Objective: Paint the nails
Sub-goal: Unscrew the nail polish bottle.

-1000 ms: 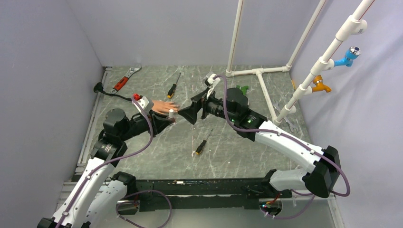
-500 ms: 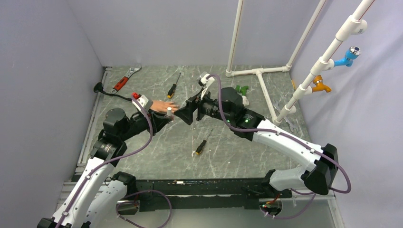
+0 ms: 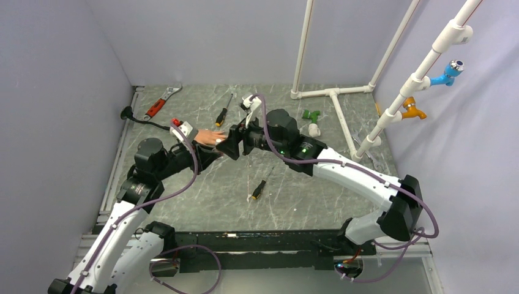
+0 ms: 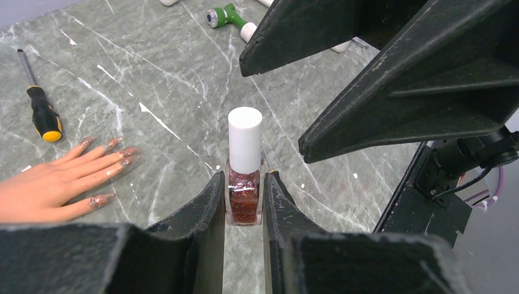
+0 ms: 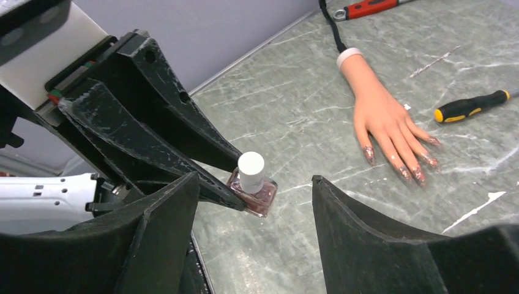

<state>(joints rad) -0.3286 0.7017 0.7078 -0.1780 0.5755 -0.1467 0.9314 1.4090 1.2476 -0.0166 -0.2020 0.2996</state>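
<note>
The flesh-coloured mannequin hand (image 3: 210,137) lies flat on the table, its glitter-speckled nails (image 4: 114,146) (image 5: 404,172) pointing toward the bottle. My left gripper (image 4: 245,178) is shut on a small polish bottle (image 4: 245,199) of red glitter with a white cap (image 5: 251,168), held upright high above the table. My right gripper (image 5: 254,179) is open, its two fingers (image 4: 398,104) standing wide either side of the cap without touching it. From above, the bottle's cap shows at the right gripper's fingertips.
Black-and-yellow screwdrivers lie behind the hand (image 3: 223,114) and toward the front (image 3: 259,187). A red wrench (image 3: 160,104) sits at the back left, a green fitting (image 3: 312,115) at the back right by the white pipe frame (image 3: 333,95).
My right gripper has moved left up to the bottle and its jaws have narrowed. The left gripper and bottle have stayed put.
</note>
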